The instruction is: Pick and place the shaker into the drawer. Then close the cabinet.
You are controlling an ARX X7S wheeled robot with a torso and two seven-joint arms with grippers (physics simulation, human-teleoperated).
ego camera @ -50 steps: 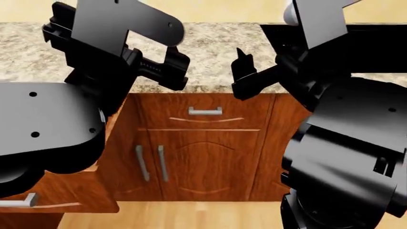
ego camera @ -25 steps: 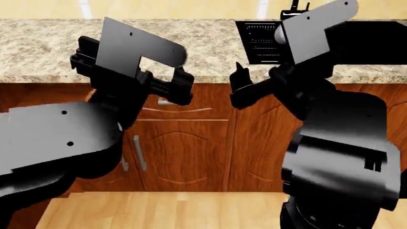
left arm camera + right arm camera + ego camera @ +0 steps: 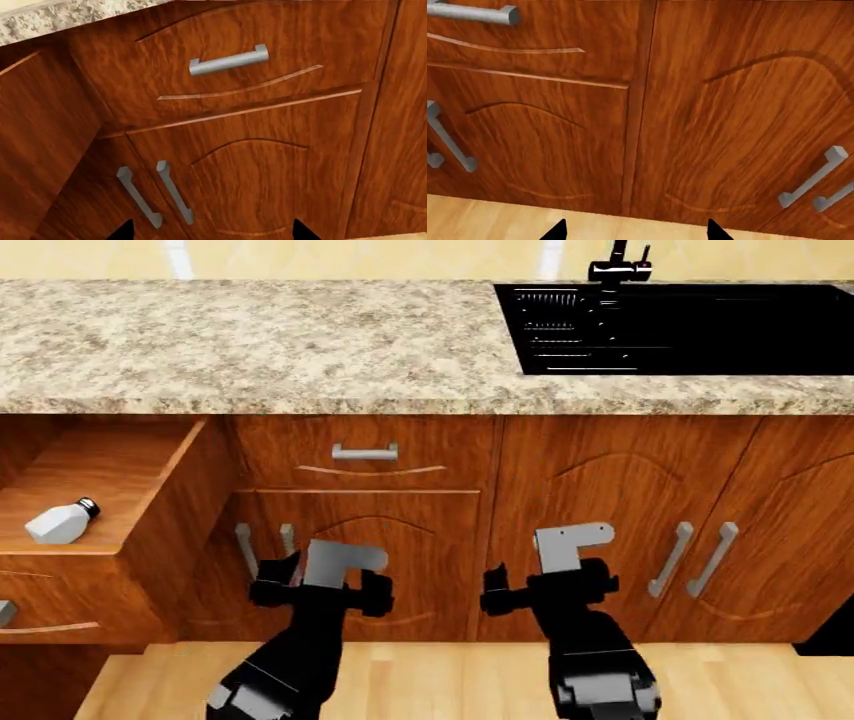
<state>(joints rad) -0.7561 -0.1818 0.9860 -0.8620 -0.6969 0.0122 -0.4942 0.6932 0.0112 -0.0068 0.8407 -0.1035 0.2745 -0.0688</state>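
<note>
A speckled granite worktop [image 3: 267,345] is seen running across the kitchen, a black sink [image 3: 681,330] set in at the right, wooden floor [image 3: 427,680] below. The shaker [image 3: 60,522] is found lying on its side in the open drawer [image 3: 120,465], dark cap up-right, long axis diagonal. Left end effector [image 3: 318,592] and right end effector [image 3: 547,590] are held low, fingers parted, empty.

The worktop [image 3: 267,340] is speckled, polished-looking granite; the drawer [image 3: 94,475] and cabinet [image 3: 80,600] are reddish-brown grained wood; a brushed-metal handle [image 3: 364,452]; a matt white shaker [image 3: 60,522].
</note>
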